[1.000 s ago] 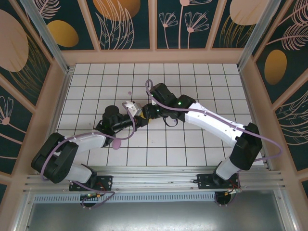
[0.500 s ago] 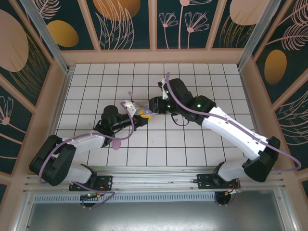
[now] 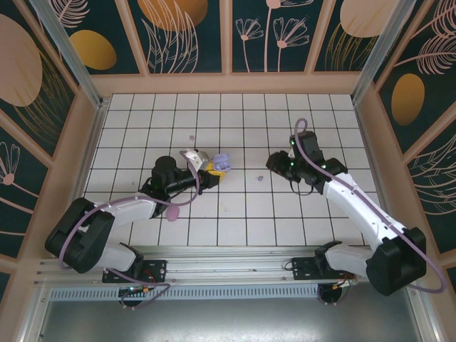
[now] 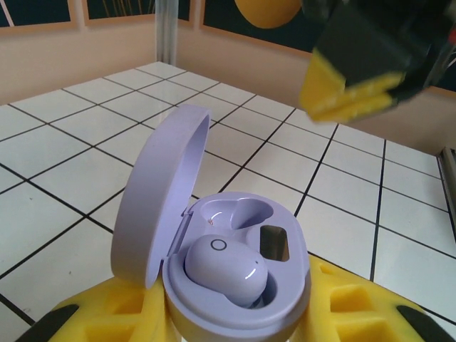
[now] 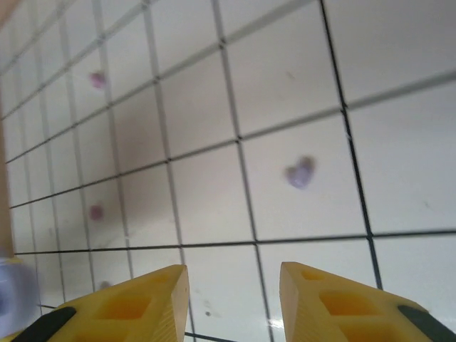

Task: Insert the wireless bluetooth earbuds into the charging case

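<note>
I'm clamping the open charging case [image 4: 235, 214] in my left fingers [image 4: 349, 306], one bud [image 4: 225, 267] seated. My right fingers [image 5: 142, 303] are hovering spread over the tabletop [image 5: 199, 107]; the loose lavender earbud [image 5: 301, 172] is lying just ahead, seemingly slightly right of centre.

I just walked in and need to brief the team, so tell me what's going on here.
The left gripper holds a lavender charging case with its lid open. One lavender earbud sits in one socket; the other socket is empty. The right gripper is open, its fingers hanging above the tiles near a loose lavender earbud, with nothing between them. Two pinkish spots lie farther off on the tiles.
</note>
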`<state>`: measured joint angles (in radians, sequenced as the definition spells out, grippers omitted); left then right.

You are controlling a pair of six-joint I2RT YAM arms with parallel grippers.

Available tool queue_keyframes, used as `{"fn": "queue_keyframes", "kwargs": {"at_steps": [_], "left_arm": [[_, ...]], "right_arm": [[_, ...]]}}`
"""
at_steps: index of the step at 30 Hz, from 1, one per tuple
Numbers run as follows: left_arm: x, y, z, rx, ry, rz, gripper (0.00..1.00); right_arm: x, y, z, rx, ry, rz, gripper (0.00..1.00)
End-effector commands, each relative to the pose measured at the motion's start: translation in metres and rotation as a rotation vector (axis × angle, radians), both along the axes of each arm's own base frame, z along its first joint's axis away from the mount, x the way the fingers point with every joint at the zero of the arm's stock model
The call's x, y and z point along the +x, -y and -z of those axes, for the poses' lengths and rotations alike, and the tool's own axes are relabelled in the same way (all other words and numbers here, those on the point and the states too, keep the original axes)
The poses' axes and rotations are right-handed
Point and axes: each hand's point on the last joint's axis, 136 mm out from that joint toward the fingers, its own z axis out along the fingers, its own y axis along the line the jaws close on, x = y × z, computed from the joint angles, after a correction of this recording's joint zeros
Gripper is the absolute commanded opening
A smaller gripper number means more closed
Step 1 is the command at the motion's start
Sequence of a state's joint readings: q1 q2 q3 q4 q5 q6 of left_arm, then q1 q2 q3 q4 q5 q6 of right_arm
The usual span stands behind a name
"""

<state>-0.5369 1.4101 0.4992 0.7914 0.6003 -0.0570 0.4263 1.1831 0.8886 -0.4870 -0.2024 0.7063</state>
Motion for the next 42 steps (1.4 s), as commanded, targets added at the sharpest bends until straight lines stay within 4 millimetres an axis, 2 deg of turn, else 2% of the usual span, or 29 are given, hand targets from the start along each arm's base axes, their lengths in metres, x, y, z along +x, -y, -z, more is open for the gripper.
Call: {"fn": "queue_keyframes", "kwargs": {"at_steps": [1,8,14,21,29,35,42], "left_arm": [[0.000,-0.002,0.000,0.010,-0.001,-0.011,0.00],[-0.004,-0.006,0.003,0.019,-0.005,-0.021,0.00],[-0.006,-0.006,0.004,0.009,-0.006,-0.018,0.00],[-0.005,-0.004,0.003,-0.011,-0.006,-0.017,0.00],[-0.005,-0.005,0.008,0.003,-0.012,-0.016,0.00],[-0.004,-0.005,0.010,0.011,-0.012,-0.018,0.00],[-0.004,-0.005,0.012,0.028,-0.009,-0.018,0.00]], "right_arm": [[0.002,-0.015,0.014,0.113,-0.040,-0.006,0.38],[0.014,-0.013,0.058,0.078,-0.117,0.028,0.33],[0.027,-0.013,0.084,0.066,-0.158,0.053,0.30],[0.032,-0.013,0.113,0.027,-0.217,0.057,0.29],[0.038,-0.020,0.127,-0.004,-0.241,0.032,0.28],[0.043,-0.027,0.129,-0.028,-0.242,0.013,0.27],[0.048,-0.027,0.131,-0.064,-0.238,0.010,0.27]]}}
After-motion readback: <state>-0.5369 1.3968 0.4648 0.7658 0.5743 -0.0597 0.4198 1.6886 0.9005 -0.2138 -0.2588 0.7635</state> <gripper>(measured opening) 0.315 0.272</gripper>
